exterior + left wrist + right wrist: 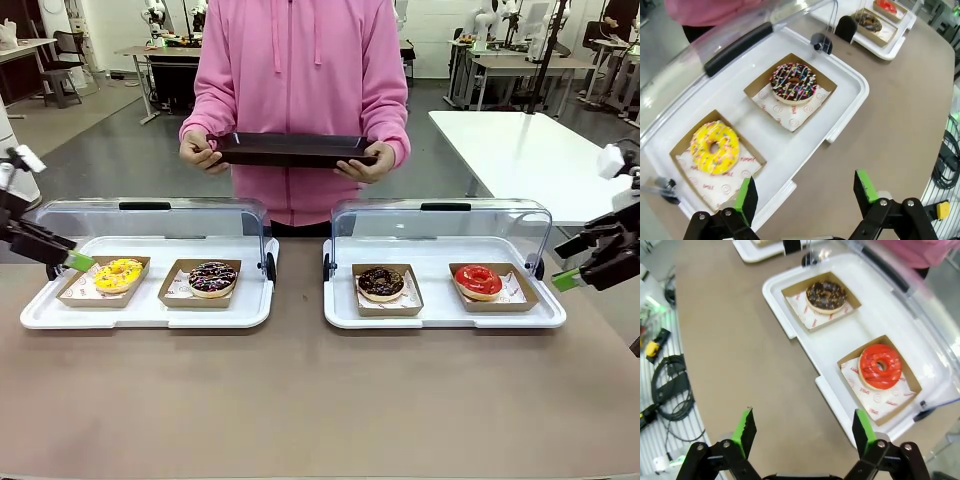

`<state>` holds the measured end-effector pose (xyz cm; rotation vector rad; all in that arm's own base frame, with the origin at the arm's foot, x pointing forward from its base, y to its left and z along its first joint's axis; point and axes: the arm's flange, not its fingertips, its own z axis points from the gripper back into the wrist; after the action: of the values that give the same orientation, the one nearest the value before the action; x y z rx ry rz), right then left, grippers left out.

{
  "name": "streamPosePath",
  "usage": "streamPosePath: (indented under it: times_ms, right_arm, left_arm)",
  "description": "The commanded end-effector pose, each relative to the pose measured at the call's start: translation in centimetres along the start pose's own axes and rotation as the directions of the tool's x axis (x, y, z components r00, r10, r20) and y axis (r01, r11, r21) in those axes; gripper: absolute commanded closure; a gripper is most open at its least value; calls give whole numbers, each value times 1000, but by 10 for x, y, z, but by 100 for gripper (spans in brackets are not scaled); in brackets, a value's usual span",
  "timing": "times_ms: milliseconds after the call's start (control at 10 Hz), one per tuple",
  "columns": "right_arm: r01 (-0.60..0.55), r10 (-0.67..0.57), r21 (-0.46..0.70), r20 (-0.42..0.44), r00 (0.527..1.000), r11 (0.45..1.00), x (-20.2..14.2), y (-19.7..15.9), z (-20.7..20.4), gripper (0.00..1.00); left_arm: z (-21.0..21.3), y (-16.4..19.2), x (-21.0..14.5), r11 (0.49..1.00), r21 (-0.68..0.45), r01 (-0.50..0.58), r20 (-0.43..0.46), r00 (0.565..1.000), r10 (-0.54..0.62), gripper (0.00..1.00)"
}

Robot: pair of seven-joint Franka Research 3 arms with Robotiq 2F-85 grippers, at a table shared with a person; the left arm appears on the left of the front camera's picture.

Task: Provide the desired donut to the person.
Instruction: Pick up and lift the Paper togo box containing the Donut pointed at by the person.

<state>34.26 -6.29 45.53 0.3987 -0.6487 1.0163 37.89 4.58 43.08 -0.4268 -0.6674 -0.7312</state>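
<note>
Beyond table, person holds tray crosswise.

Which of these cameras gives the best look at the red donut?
The right wrist view: the red donut sits close, whole and seen from above. The front view shows it small and at a low angle; the left wrist view catches only part of it, far off at the top edge.

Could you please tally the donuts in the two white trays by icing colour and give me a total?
Yellow donut: 1
Chocolate: 2, the sprinkled donut and the crumb-topped donut
Red donut: 1
Total: 4 donuts
</note>
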Motion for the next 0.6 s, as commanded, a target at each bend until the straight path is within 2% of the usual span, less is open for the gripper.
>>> streamPosePath:
  times_ms: [0, 500]
  right_arm:
    - [-9, 7, 29, 84, 996, 1000, -19, 23, -5, 0]
    - [-48, 46, 3, 199, 979, 999, -3, 27, 14, 0]
  left_arm:
    - [8, -87, -107, 1000, -9, 20, 90, 996, -19, 0]
    - [42, -85, -109, 998, 58, 16, 191, 981, -27, 0]
